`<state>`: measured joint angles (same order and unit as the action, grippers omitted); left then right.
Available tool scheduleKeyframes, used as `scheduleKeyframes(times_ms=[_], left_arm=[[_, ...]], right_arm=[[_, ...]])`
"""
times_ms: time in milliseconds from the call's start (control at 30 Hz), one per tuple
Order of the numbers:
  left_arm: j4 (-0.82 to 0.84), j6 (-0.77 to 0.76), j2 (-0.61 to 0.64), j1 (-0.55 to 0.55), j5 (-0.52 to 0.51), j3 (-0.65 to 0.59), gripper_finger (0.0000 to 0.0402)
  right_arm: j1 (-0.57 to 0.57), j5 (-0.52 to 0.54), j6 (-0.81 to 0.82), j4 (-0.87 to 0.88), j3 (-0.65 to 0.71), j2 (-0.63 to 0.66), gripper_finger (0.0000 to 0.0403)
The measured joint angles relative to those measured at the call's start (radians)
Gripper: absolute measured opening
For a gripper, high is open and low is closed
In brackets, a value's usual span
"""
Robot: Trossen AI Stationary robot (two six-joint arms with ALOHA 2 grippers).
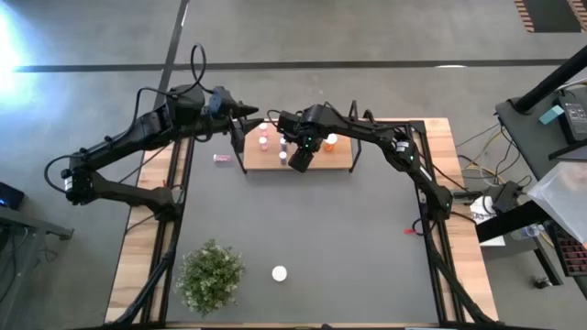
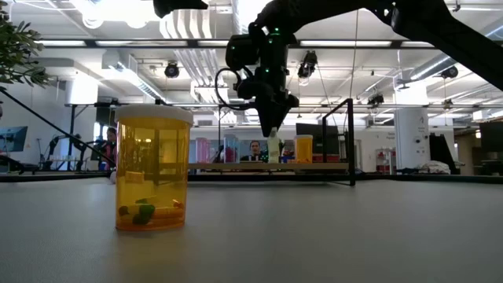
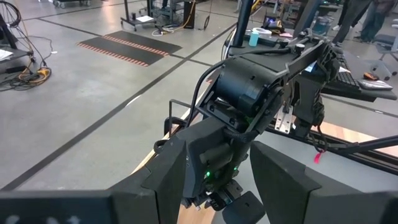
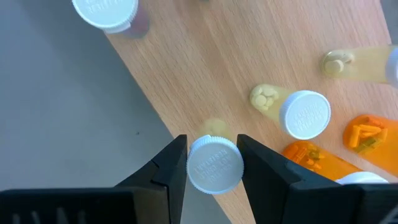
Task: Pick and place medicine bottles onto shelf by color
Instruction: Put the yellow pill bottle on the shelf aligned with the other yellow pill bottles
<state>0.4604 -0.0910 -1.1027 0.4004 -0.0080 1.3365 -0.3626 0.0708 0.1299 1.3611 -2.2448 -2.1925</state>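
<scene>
The wooden shelf (image 1: 341,158) stands at the table's far side. On it stand pink bottles (image 1: 264,137), two purple ones (image 1: 282,143) and an orange one (image 1: 331,140). My right gripper (image 1: 300,158) hangs over the shelf's middle, shut on a clear white-capped bottle (image 2: 273,149). My left gripper (image 1: 246,115) hovers open above the shelf's left end, holding nothing. One pink bottle (image 1: 221,158) lies on the mat left of the shelf. An orange bottle (image 2: 153,169) stands near the table's front edge. My right gripper pinches the clear bottle at its white cap (image 4: 214,165), one finger (image 4: 171,165) on each side. The fingers come from above, pointing steeply down. The bottle hangs upright below them, its bottom (image 4: 214,127) at the shelf board; whether it rests there I cannot tell.
Close beside the held bottle stand another clear bottle (image 4: 305,114) and an orange one (image 4: 311,155); a pink one (image 4: 106,9) stands farther along the board. Black wire frames (image 2: 346,137) close the shelf's ends. A potted plant (image 1: 211,275) sits at the near left.
</scene>
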Motion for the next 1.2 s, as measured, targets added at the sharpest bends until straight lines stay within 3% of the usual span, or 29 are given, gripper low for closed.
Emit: scheduleKeyframes(times_ms=[1200], left_arm=[[0.0, 0.002, 0.0, 0.0, 0.0, 0.0, 0.0163]], right_arm=[[0.0, 0.001, 0.031, -0.04, 0.038, -0.002, 0.0125]])
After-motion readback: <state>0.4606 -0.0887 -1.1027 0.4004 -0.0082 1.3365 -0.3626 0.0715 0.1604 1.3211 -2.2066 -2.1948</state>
